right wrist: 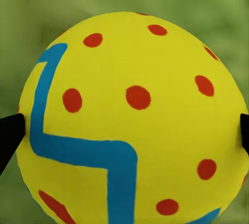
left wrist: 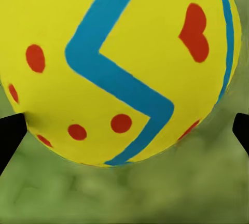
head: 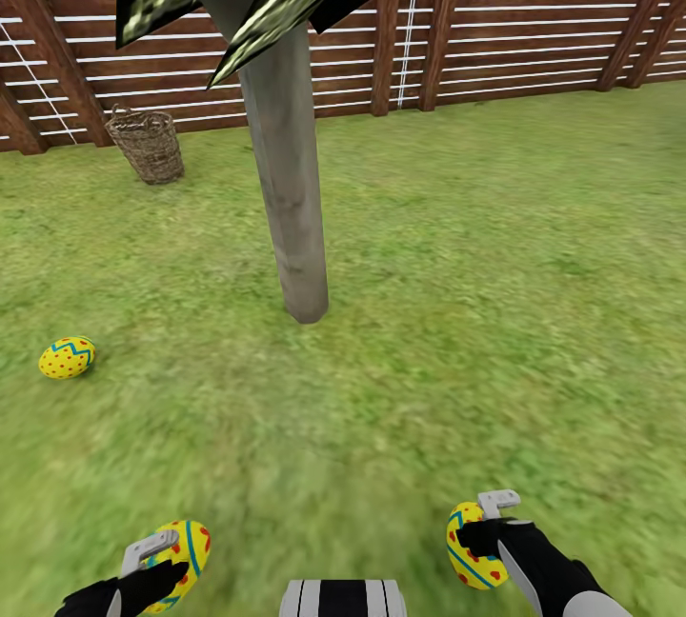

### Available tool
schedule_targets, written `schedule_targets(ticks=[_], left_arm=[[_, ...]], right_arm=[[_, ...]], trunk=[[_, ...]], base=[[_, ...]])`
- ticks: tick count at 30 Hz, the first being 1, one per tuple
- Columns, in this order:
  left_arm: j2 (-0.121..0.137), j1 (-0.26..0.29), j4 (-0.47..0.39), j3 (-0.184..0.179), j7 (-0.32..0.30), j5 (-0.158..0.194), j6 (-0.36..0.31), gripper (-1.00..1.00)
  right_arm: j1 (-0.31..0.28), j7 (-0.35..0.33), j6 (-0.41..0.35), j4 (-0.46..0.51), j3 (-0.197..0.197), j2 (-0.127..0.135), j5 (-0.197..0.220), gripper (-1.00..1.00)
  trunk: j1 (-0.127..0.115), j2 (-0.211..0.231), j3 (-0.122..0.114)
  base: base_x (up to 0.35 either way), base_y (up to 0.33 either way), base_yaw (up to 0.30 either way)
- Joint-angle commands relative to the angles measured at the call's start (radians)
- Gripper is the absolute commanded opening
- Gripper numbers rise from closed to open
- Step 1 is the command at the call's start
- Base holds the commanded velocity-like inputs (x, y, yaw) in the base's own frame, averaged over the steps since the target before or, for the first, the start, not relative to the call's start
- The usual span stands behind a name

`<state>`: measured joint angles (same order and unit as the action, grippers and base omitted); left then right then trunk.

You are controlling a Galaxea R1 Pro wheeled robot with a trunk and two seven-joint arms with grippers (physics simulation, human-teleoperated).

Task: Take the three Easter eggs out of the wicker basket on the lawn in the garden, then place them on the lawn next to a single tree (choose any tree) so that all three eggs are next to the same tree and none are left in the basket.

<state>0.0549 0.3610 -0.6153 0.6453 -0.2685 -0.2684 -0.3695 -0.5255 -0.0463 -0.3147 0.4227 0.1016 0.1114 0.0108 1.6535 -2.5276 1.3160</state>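
Gripping one egg [head: 186,550] in my left gripper [head: 157,555] and another egg [head: 469,546] in my right gripper [head: 481,531], I face the tree trunk [head: 286,179]. A third egg [head: 67,357] lies on the lawn [head: 495,293] left of it; the basket [head: 146,145] stands by the fence [head: 534,17].

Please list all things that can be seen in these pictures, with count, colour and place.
Easter eggs: three, yellow with blue zigzags and red dots; one lying on the lawn left of the trunk, one in the left gripper, one in the right gripper.
Wicker basket: one, tan-brown, standing by the fence.
Tree trunk: one, grey, upright, mid-lawn.
Lawn: green, mottled.
Fence: brown horizontal slats, behind.
Left gripper: black and grey, bottom left, holding an egg.
Right gripper: black and grey, bottom right, holding an egg.
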Motion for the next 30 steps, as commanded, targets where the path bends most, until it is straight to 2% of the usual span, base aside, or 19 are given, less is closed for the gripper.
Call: schedule_targets(ticks=[1, 6, 12, 19, 30], left_arm=[[-0.001, 0.001, -0.001, 0.007, -0.010, -0.011, -0.003, 1.00], [-0.001, 0.001, 0.000, 0.006, -0.010, 0.006, -0.003, 1.00], [-0.002, 0.001, 0.002, 0.005, -0.011, 0.006, -0.003, 1.00], [-0.006, 0.001, -0.002, 0.003, -0.002, 0.009, -0.005, 1.00], [-0.007, 0.001, 0.004, 0.004, -0.002, 0.008, -0.006, 1.00]], right_arm=[[0.001, -0.004, -0.006, -0.065, 0.007, 0.000, 0.020, 1.00], [0.001, -0.004, -0.006, -0.065, 0.007, -0.001, 0.020, 1.00], [0.001, -0.004, -0.006, -0.065, 0.007, -0.001, 0.020, 1.00], [0.001, -0.004, -0.006, -0.067, 0.007, -0.001, 0.020, 1.00], [0.001, -0.004, -0.006, -0.068, 0.007, -0.001, 0.020, 1.00]], trunk=[[0.000, 0.000, 0.001], [0.000, 0.000, 0.001], [0.000, 0.000, 0.001], [-0.003, 0.001, -0.026], [-0.008, 0.004, -0.069]], base=[[0.000, 0.000, 0.000], [0.000, 0.000, 0.000], [0.000, 0.000, 0.000], [-0.006, 0.000, 0.000], [-0.320, 0.000, 0.000]])
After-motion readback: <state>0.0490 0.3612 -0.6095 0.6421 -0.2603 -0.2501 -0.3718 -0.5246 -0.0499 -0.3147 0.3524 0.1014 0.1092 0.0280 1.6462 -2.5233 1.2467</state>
